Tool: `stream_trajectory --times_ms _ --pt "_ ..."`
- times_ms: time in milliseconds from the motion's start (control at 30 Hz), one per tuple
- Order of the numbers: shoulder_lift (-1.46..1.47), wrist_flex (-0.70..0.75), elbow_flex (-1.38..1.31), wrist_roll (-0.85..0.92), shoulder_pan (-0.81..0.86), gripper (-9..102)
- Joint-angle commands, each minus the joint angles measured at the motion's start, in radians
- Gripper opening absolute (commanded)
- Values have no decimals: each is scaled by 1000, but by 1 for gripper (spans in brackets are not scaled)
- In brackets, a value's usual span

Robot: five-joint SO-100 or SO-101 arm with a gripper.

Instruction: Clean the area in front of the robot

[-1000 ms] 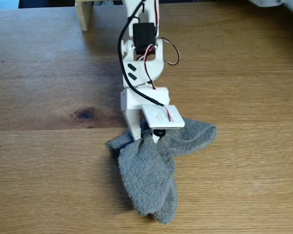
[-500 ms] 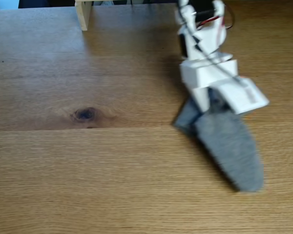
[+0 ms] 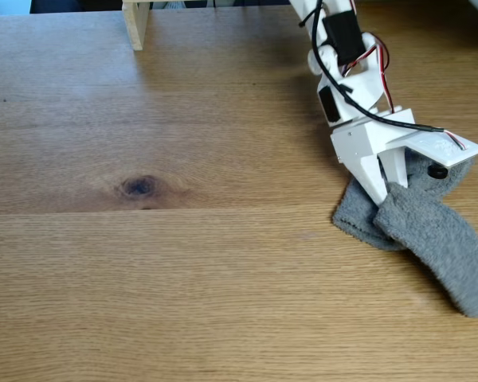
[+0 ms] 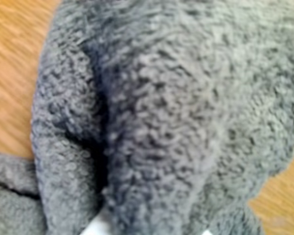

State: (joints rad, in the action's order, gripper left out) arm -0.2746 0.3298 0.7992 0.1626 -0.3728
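While the robot [image 3: 344,56] reaches toward the desk's right edge, its gripper [image 3: 388,191] clamped on the grey cloth [image 3: 430,235] bunched up there, wiping looks underway, the desk [image 3: 143,278] left of it apparently partly wiped.

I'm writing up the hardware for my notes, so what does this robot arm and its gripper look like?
The robot arm is slim, jointed white plastic with black servo blocks set into it. Red and black wires loop along it, and a black cable runs down to the gripper, which is flat, white and angular, with a broad plate on one side.
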Motion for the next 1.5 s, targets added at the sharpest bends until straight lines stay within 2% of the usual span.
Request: stream_trajectory --times_ms 0,67,167,300,467,567,667,833,1067,1167,1367,1467 --pt "52 -161 -23 195 121 0" --pt "81 -219 -23 256 167 0" --pt "83 -229 -25 281 247 0" --pt "32 -120 -25 230 368 0" --pt "-67 126 -25 133 512 0" --pt "-147 351 -25 81 546 0" --pt "-235 588 -25 84 512 0" --pt "-434 807 -25 57 359 0" --pt "-598 881 -25 -74 34 0" --pt "-580 853 -25 -138 -67 0" --pt "-399 741 -25 -218 -98 0" --pt "-282 589 -25 -195 -35 0"
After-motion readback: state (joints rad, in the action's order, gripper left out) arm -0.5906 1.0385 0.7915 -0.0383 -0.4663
